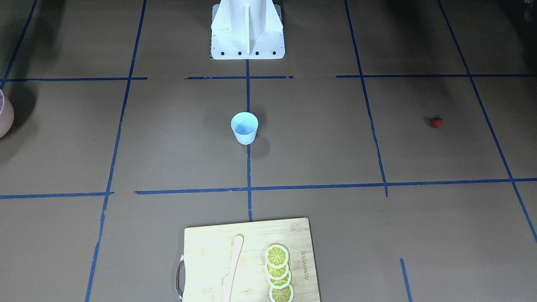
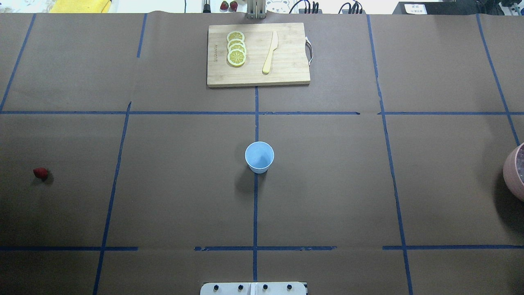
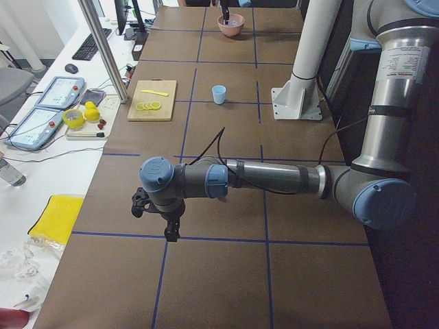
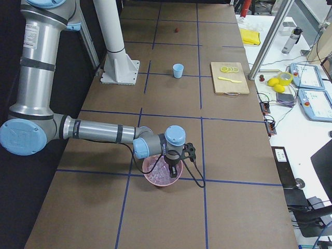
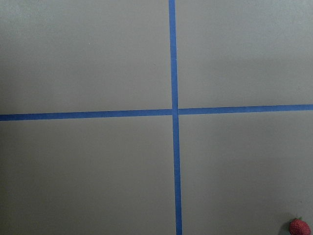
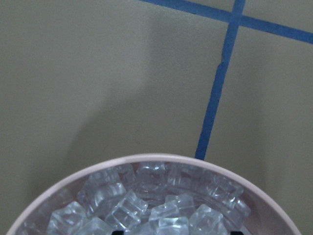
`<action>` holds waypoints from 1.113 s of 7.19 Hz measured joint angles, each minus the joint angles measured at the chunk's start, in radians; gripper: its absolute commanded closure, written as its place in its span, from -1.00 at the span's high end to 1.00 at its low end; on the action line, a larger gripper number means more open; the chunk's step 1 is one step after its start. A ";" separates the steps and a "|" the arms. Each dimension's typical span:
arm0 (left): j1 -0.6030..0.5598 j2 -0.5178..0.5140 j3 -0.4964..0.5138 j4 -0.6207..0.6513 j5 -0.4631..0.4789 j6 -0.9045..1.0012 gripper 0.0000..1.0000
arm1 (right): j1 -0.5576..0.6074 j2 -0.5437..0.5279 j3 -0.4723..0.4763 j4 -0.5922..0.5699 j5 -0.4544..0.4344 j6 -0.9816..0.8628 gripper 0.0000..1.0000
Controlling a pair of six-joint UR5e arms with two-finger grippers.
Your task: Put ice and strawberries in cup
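Observation:
The light-blue cup stands upright mid-table; nothing shows inside it. One small red strawberry lies alone on the table's left side and shows at the corner of the left wrist view. The ice fills a pink bowl on the far right. My right gripper hangs in the bowl over the ice; two dark fingertips stand wide apart, open. My left gripper points down near the left end; I cannot tell its state.
A wooden cutting board with several lemon slices and a pale knife lies at the far edge. The white robot base stands at the near edge. A side bench with devices runs beyond the board.

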 measured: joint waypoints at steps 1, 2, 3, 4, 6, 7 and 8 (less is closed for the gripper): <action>0.000 0.000 -0.001 0.000 0.000 0.000 1.00 | 0.000 -0.002 0.001 0.000 0.002 0.000 0.57; 0.000 0.001 -0.001 0.000 0.000 0.000 1.00 | 0.001 -0.007 0.005 0.000 0.003 0.000 0.56; 0.000 0.001 -0.001 0.000 -0.001 -0.001 1.00 | 0.001 -0.012 0.009 0.000 0.005 0.000 0.44; 0.000 0.001 -0.002 0.001 -0.001 -0.001 1.00 | 0.001 -0.019 0.018 0.000 0.006 0.000 0.37; 0.001 -0.001 -0.002 0.001 -0.002 -0.001 1.00 | 0.002 -0.031 0.035 0.000 0.007 0.000 0.36; 0.001 -0.002 -0.002 0.002 -0.002 -0.001 1.00 | 0.002 -0.032 0.037 0.000 0.005 0.000 0.36; 0.001 -0.002 -0.002 0.002 -0.002 -0.001 1.00 | 0.002 -0.032 0.035 -0.001 0.003 -0.001 0.36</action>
